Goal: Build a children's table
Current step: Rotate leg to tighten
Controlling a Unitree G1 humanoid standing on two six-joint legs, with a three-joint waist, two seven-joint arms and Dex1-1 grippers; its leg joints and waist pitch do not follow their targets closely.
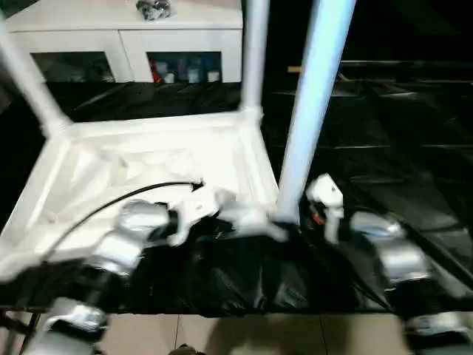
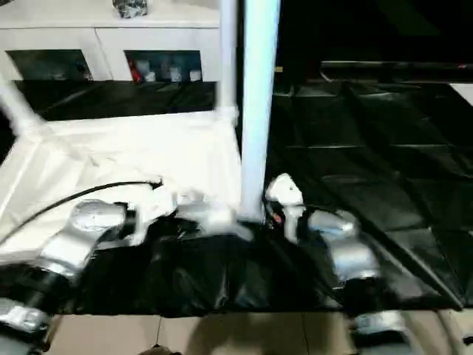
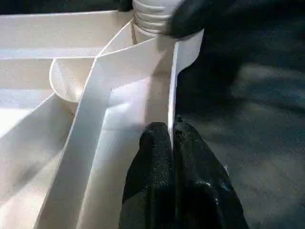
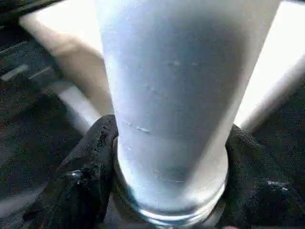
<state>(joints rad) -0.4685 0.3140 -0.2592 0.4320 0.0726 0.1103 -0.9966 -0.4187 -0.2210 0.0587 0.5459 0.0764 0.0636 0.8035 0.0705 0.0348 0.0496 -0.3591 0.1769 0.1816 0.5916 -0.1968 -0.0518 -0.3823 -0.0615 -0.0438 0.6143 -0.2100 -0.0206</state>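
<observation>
Tabletop [image 1: 148,166] upside down on black sheeting, two legs already upright at far corners. Right gripper [image 4: 167,176] clamped round third leg [image 1: 314,103], axis vertical, base at near right corner socket. Left gripper [image 3: 172,143] pinched shut on tabletop rim, just beside that socket, steadying.

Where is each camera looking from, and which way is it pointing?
Left eye view: on the head, looking forward and down at the upturned tabletop, near leg and both silver forearms.
Right eye view: beside it, same scene.
Left wrist view: along the left gripper, shut on the tabletop's rim.
Right wrist view: along the right gripper, its fingers around the near leg's base.
Shared: both wrist views show the near leg in its corner socket.
</observation>
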